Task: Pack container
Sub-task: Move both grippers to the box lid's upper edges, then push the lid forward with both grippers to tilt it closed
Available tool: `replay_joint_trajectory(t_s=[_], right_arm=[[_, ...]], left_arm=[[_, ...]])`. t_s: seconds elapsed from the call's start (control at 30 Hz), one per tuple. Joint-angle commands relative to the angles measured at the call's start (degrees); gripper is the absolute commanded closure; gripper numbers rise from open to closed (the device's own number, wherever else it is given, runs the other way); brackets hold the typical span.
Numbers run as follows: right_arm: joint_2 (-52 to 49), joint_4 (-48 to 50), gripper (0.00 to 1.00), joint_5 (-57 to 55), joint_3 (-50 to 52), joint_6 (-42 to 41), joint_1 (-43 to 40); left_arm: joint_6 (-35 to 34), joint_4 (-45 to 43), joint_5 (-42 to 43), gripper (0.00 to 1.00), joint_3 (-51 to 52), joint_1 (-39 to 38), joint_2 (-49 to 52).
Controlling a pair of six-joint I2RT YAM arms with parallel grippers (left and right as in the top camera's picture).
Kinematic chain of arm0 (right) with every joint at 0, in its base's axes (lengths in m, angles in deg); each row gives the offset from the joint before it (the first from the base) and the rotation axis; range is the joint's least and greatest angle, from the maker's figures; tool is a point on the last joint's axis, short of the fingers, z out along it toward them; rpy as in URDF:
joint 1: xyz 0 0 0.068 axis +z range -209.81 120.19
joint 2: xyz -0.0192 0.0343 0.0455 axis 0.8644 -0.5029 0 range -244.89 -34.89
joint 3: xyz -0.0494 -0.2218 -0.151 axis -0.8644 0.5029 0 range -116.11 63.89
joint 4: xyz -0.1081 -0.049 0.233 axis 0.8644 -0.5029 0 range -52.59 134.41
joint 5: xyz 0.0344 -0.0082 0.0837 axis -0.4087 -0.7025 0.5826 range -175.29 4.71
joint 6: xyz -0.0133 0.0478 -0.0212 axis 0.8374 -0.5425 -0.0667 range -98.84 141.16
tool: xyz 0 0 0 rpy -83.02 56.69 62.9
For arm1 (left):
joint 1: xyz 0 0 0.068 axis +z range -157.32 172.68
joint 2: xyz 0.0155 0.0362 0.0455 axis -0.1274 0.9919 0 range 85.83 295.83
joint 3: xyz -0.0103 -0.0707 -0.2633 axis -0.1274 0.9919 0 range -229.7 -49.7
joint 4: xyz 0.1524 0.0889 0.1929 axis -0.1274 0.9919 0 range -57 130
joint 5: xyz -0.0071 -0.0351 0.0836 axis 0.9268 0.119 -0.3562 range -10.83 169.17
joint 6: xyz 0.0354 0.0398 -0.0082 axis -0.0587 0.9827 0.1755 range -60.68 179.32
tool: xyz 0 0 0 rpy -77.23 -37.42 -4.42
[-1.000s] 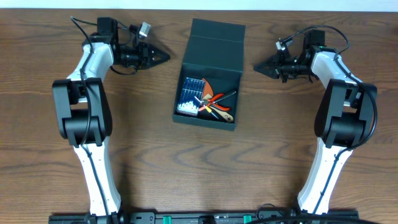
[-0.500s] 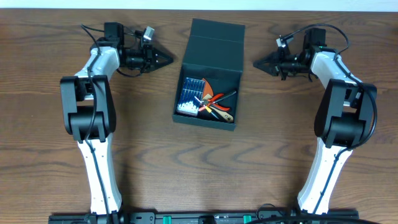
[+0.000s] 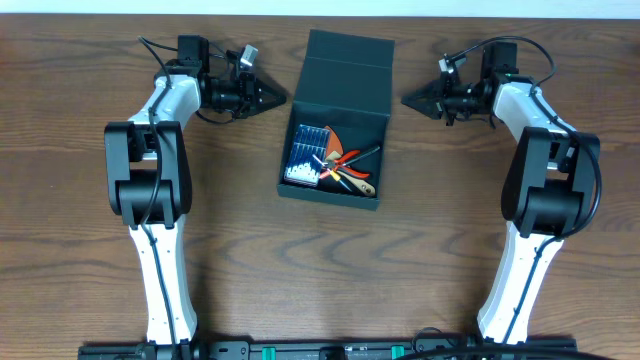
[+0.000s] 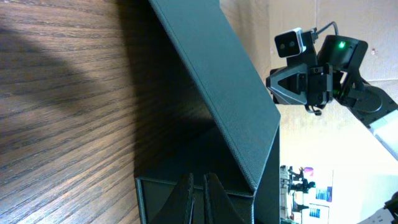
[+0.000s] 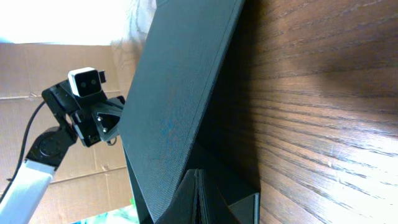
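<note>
The container (image 3: 330, 195) sits in the middle of the table (image 3: 400, 270), between the two arms. Its long axis runs from the near side to the far side, slightly skewed so the far end leans toward the right arm. It lies open with its mouth facing up. The flap lid (image 3: 345, 65) is hinged at the far end and raised, slanting away from the body. Inside, a small blue case (image 3: 306, 155) of silver bits lies along the left wall. Red- and orange-handled tools (image 3: 347, 162) lie crossed beside it on the right.

The left pincer (image 3: 280, 98) is clenched with nothing in it. It points at the lid's left edge, just beside it, and whether it touches cannot be told. The right pincer (image 3: 408, 100) is likewise clenched and empty. It points at the lid's right edge and stands a little apart from it. In each wrist view the shut fingertips (image 4: 199, 186) (image 5: 198, 180) face the slanted lid panel.
</note>
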Motion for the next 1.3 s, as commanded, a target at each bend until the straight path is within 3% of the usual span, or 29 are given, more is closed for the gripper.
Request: replay_joint_trajectory(t_s=[0.0, 0.47, 1.27], right_arm=[[-1.7, 0.1, 0.99, 0.2, -0.1, -1.2, 0.6], [-4.2, 0.7, 0.99, -0.7, 0.0, -4.0, 0.9], [-6.3, 14.1, 0.99, 5.4, 0.0, -9.3, 4.4]], left_arm=[[-0.5, 0.1, -1.3, 0.94, -0.2, 0.1, 0.8], [-0.5, 0.7, -4.2, 0.94, -0.2, 0.1, 0.8], [-0.5, -0.5, -4.5, 0.94, -0.2, -2.6, 0.8]])
